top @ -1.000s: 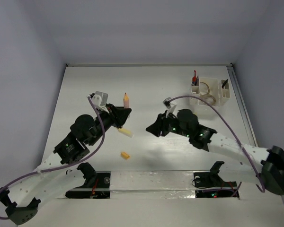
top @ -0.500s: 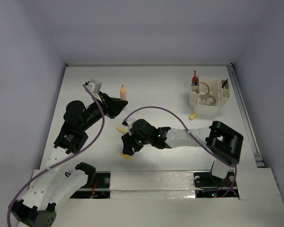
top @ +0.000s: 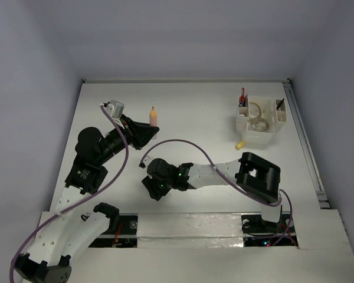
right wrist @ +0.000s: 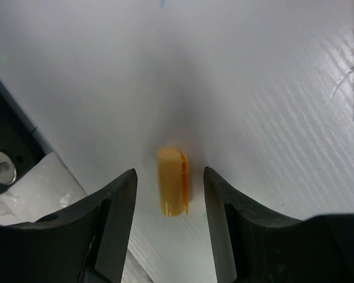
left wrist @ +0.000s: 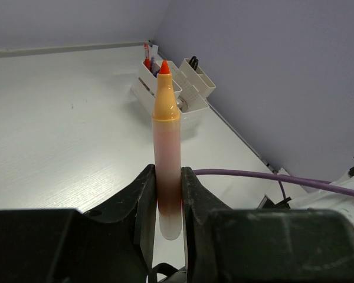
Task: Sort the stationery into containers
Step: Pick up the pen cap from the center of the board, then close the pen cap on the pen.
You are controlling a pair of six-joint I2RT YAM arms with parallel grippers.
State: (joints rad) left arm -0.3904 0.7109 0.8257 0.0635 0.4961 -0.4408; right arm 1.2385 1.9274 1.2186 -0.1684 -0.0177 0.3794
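Left gripper (left wrist: 168, 183) clamped on orange-tipped pen (left wrist: 166, 118), held upright, right gripper (right wrist: 169, 172) spread around orange block (right wrist: 173, 191), laid on worktop (right wrist: 253, 88)

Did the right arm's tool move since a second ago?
Yes. In the top view the right tool swung left and downward, away from the white plastic desk organiser, and now straddles a small orange block.

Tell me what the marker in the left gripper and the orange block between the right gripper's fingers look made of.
Marker: likely plastic, smooth, translucent barrel with a soft sheen, opaque orange collar. Orange block: matte, rounded edges, no glare, with a clip like a marker cap; rubber or plastic, cannot tell which.
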